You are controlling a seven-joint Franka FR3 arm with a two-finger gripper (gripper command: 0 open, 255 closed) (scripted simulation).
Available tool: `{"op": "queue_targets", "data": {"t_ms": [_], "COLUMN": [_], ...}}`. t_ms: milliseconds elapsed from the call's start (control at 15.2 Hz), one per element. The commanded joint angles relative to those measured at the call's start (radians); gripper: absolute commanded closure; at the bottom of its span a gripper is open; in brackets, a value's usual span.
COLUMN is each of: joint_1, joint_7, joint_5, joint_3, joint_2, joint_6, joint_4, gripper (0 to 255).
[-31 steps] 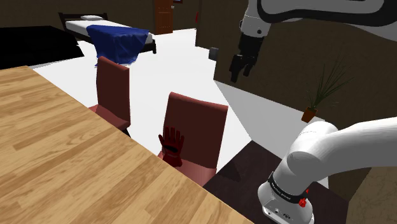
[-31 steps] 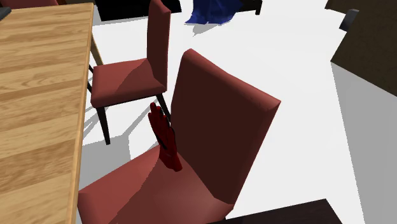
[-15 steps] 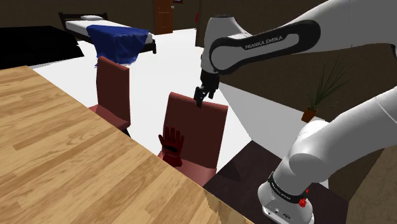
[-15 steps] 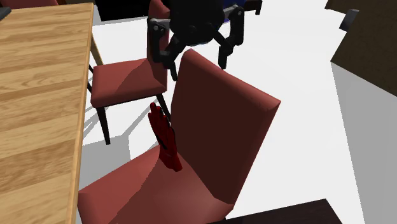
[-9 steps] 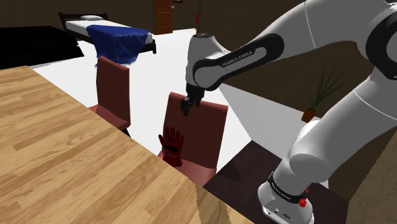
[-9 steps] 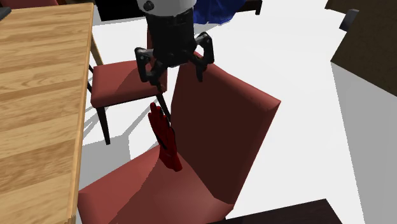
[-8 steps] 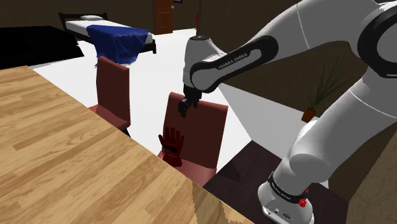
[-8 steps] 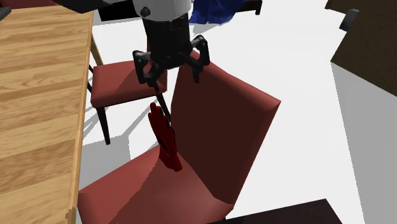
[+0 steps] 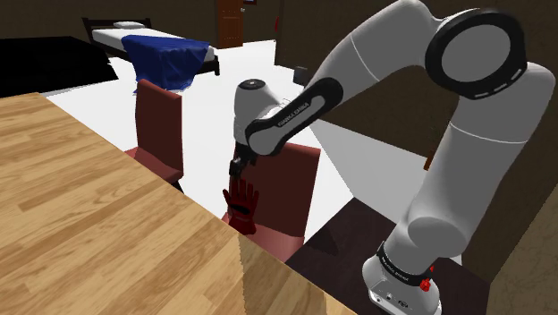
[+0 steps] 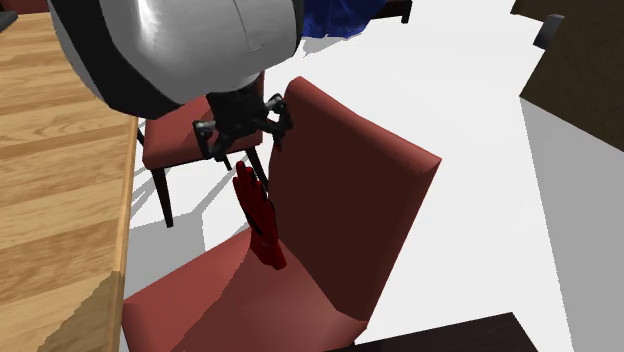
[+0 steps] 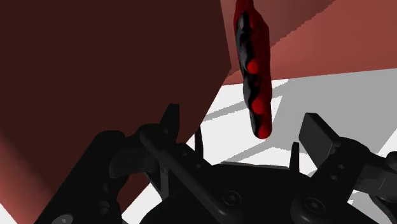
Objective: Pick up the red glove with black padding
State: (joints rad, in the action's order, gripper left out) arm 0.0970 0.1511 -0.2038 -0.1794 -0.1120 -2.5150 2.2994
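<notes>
Second exterior view: hovering gripper [image 10: 247, 148] just above red glove [image 10: 258, 215] standing upright on chair [image 10: 350, 190] seat, holding jaws wide apart on nothing, leaving grasping and lifting undone.

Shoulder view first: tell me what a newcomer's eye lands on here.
The big white arm arcs across the room, its black gripper open just above the red glove. The glove stands upright on the seat of the near red chair, beside the wooden table.
</notes>
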Motion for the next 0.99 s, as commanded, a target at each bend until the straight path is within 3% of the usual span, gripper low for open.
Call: {"op": "queue_targets", "data": {"t_ms": [0,462,924], "joint_1": [0.013,0.086,0.107], "joint_7": [0.027,0.110,0.146], "joint_5": [-0.041,-0.163,-0.200], "joint_3": [0.000,0.031,0.060], "joint_2": [-0.076,-0.325,-0.403], "joint_6": [-0.029,-0.098,-0.164], "joint_4": [-0.049,-0.231,-0.242], "gripper": [0,0,0]}}
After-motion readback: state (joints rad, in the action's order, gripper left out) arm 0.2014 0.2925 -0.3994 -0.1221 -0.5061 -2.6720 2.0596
